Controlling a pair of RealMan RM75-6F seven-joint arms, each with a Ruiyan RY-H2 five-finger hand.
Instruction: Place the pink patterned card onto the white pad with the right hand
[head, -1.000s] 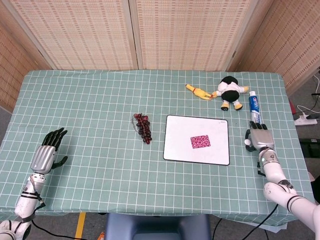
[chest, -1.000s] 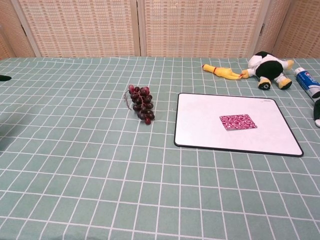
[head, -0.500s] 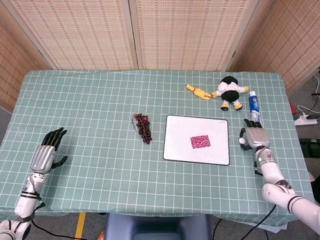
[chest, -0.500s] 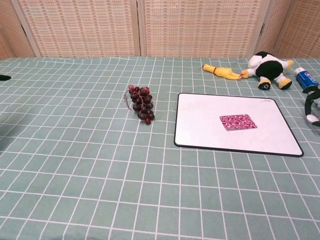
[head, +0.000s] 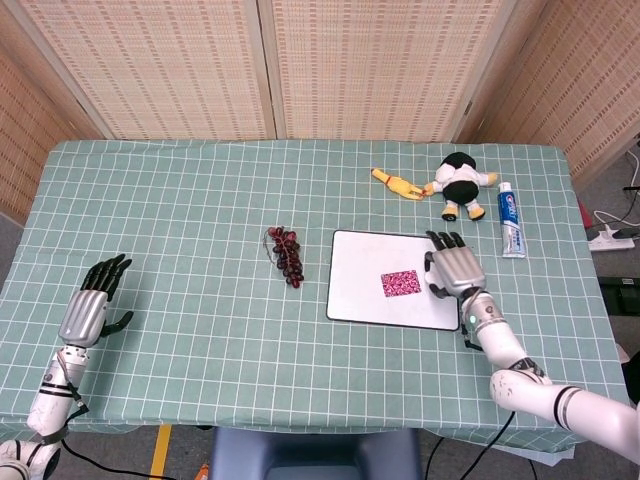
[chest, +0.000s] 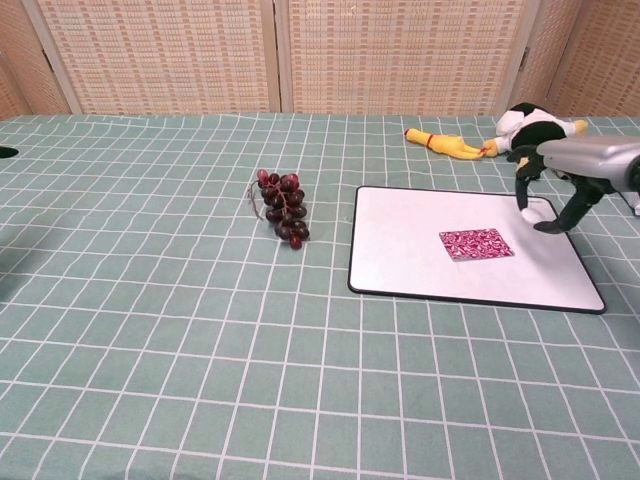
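Observation:
The pink patterned card (head: 401, 283) (chest: 476, 243) lies flat near the middle of the white pad (head: 360, 295) (chest: 400, 250), which has a black border. My right hand (head: 455, 268) (chest: 580, 175) hovers over the pad's right side, just right of the card, fingers spread, holding nothing and apart from the card. My left hand (head: 93, 304) rests open near the table's left front edge, far from the pad; the chest view shows only a dark sliver of it at the left border.
A bunch of dark grapes (head: 286, 255) (chest: 283, 218) lies left of the pad. Behind the pad are a yellow rubber chicken (head: 397, 184) (chest: 444, 145), a black-and-white plush toy (head: 461, 181) (chest: 533, 125) and a toothpaste tube (head: 509, 232). A green checked cloth (head: 200, 220) covers the table.
My right hand has moved left from beside the toothpaste tube to above the pad's right side, close to the card. The card, pad and left hand have stayed put.

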